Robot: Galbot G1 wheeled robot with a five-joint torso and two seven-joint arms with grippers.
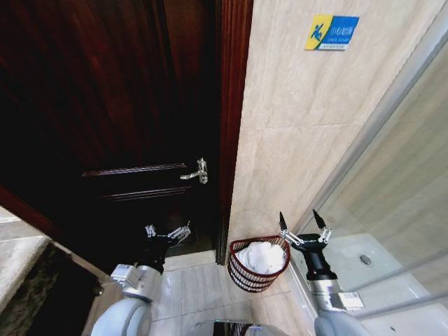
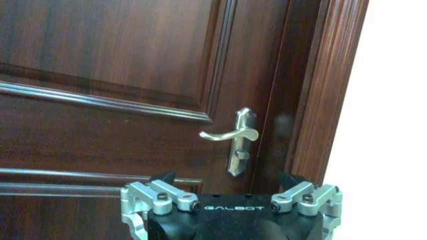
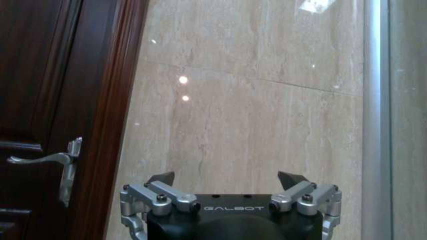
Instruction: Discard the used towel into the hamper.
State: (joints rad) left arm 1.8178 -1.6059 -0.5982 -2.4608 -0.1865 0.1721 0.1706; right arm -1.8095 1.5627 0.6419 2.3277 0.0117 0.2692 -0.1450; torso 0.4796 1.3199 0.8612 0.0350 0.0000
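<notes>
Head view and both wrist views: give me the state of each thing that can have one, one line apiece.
hamper: upright on the floor, towel inside.
towel: white, bunched in the hamper.
right gripper: open, empty, beside the hamper's rim.
left gripper: open, empty, low in front of the door.
door: closed.
door handle: level, untouched.

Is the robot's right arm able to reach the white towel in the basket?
Probably yes. The right gripper hangs open just above the hamper's right rim, and the white towel lies on top inside, uncovered. Nothing sits between them.
</notes>
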